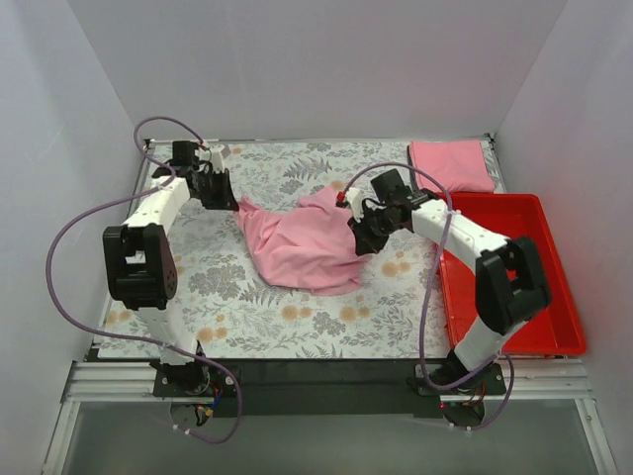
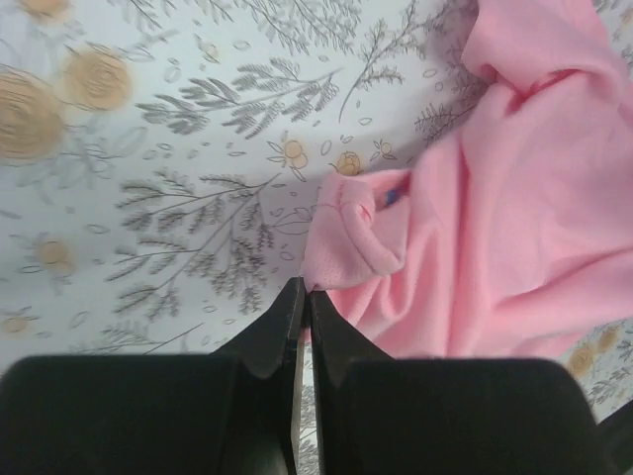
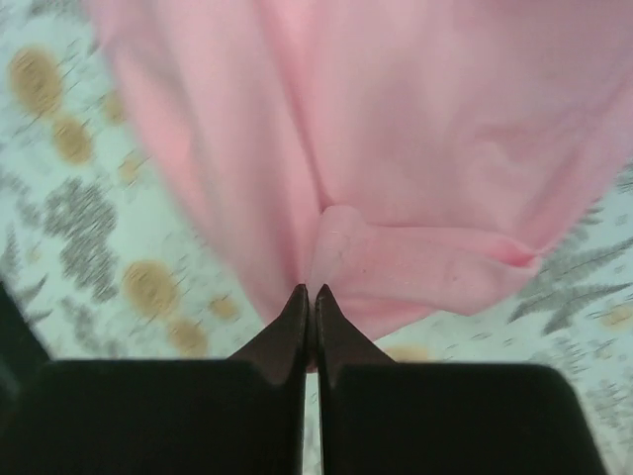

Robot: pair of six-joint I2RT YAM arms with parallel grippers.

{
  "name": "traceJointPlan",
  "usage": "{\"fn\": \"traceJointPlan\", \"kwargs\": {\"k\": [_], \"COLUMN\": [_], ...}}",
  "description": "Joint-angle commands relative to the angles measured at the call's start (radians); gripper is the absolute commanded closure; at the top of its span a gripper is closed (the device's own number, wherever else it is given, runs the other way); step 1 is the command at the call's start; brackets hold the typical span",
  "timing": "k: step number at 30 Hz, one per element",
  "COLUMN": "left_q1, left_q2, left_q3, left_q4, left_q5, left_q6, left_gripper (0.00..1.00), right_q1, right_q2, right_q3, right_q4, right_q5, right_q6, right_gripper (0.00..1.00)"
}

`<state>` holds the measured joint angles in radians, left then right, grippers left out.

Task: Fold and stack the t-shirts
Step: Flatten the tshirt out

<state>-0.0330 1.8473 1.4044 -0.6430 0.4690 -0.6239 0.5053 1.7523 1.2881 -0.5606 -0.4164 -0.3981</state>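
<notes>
A crumpled pink t-shirt (image 1: 302,242) lies on the floral table cloth (image 1: 247,317) in the middle. My left gripper (image 1: 226,201) is shut on its left edge; in the left wrist view the tips (image 2: 306,291) pinch a rolled hem of the shirt (image 2: 514,198). My right gripper (image 1: 356,235) is shut on the shirt's right side; in the right wrist view the tips (image 3: 309,293) pinch a fold of pink cloth (image 3: 396,148) held a little above the table. A folded pink t-shirt (image 1: 450,163) lies at the back right corner.
A red tray (image 1: 509,297) stands along the right edge of the table, beside the right arm. White walls close in the back and both sides.
</notes>
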Motion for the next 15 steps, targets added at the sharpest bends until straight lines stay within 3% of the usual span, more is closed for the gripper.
{"fn": "traceJointPlan", "kwargs": {"k": [1,4,5,6,7,8,9,10,13,15], "left_q1": [0.016,0.001,-0.010,-0.016,-0.018,-0.018,-0.018,-0.016,-0.015,-0.016], "left_q2": [-0.137,-0.228,-0.259,-0.290,-0.354,-0.382,-0.410,-0.463,-0.554,-0.583], "left_q3": [0.056,0.002,-0.033,-0.092,-0.140,-0.175,-0.247,-0.283,-0.404,-0.459], "left_q4": [-0.118,-0.199,-0.222,-0.265,-0.327,-0.374,-0.461,-0.481,-0.481,-0.431], "left_q5": [0.107,0.226,0.241,0.258,0.255,0.255,0.238,0.194,0.100,0.054], "left_q6": [0.102,0.186,0.226,0.298,0.344,0.487,0.556,0.599,0.716,0.699], "left_gripper": [1.00,1.00,1.00,1.00,1.00,1.00,1.00,1.00,1.00,1.00], "right_q1": [0.080,0.212,0.240,0.239,0.234,0.213,0.191,0.123,-0.041,-0.095], "right_q2": [-0.178,-0.281,-0.302,-0.332,-0.341,-0.349,-0.355,-0.356,-0.308,-0.211], "right_q3": [-0.136,-0.298,-0.320,-0.331,-0.323,-0.310,-0.273,-0.256,-0.149,-0.092], "right_q4": [-0.165,-0.222,-0.245,-0.268,-0.292,-0.362,-0.390,-0.415,-0.392,-0.346], "right_q5": [-0.125,-0.257,-0.315,-0.335,-0.338,-0.346,-0.349,-0.357,-0.340,-0.256], "right_q6": [-0.116,-0.139,-0.142,-0.159,-0.177,-0.212,-0.240,-0.278,-0.307,-0.254], "right_gripper": [0.99,0.99,0.94,0.71,0.55,0.45,0.28,0.21,0.18,0.21]}}
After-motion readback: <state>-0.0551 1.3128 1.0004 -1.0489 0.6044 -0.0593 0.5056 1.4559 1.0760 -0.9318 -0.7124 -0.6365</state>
